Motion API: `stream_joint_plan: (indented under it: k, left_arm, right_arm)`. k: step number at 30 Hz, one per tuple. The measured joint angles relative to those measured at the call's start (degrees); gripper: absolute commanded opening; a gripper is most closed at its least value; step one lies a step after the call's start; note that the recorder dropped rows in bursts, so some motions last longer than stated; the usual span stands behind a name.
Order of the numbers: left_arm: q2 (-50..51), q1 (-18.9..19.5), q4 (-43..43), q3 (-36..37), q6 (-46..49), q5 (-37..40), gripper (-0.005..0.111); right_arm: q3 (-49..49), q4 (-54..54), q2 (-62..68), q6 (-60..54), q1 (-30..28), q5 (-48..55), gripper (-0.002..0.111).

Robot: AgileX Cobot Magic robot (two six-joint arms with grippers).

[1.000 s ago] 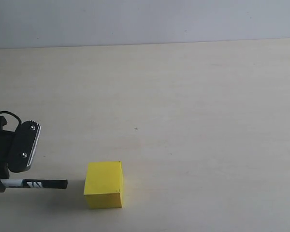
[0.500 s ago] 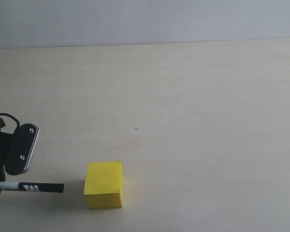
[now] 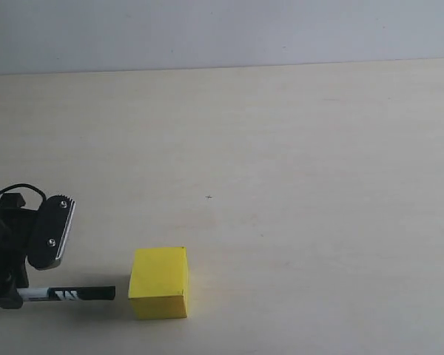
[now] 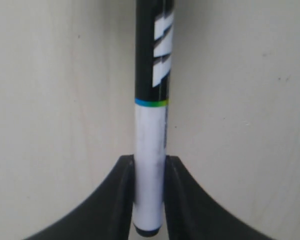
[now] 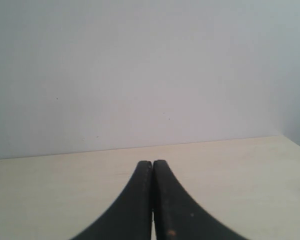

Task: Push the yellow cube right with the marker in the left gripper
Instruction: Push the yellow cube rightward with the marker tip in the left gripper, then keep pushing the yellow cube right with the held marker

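Marker (image 3: 70, 294) tip just short of cube (image 3: 159, 282)
Pinching the white barrel near its tail end is the left gripper (image 4: 150, 160), jaws narrow and tight on it; the marker lies level and low over the table (image 3: 296, 185), black end pointing right at the cube's left face, a thin gap between them. Cube sits flat, low in the exterior view and left of centre. Fingers of the right gripper (image 5: 152, 162) are pressed together, holding nothing, with wall (image 5: 140, 65) and table beyond

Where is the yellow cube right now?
In the exterior view the yellow cube sits low, left of centre on the table, a small gap right of the marker.
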Motion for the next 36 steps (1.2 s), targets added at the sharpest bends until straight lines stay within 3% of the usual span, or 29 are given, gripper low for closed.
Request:
stream_joint_plan:
  k: [4, 9, 16, 22, 31, 36]
  left_arm:
    - [0.0, 2.0, -5.5, 0.0, 4.2, -0.7, 0.0]
    - [0.0, 2.1, -6.5, 0.0, 5.4, -1.0, 0.0]
    - [0.0, -3.0, -16.3, -2.0, 12.4, -1.7, 0.0]
    - [0.0, 1.3, -11.7, -1.8, 5.6, 1.9, 0.0]
    - [0.0, -6.3, -13.9, -1.8, 4.0, 1.7, 0.0]
    - [0.1, -7.8, -18.2, -1.8, 3.8, -2.3, 0.0]
  right_arm:
    - [0.0, 0.0, 0.0, 0.0, 0.0, 0.0, 0.0]
    - [0.0, 0.0, 0.0, 0.0, 0.0, 0.0, 0.0]
    - [0.0, 0.0, 0.0, 0.0, 0.0, 0.0, 0.0]
    - [0.0, 0.0, 0.0, 0.0, 0.0, 0.0, 0.0]
    - [0.0, 0.0, 0.0, 0.0, 0.0, 0.0, 0.0]
    - [0.0, 0.0, 0.0, 0.0, 0.0, 0.0, 0.0]
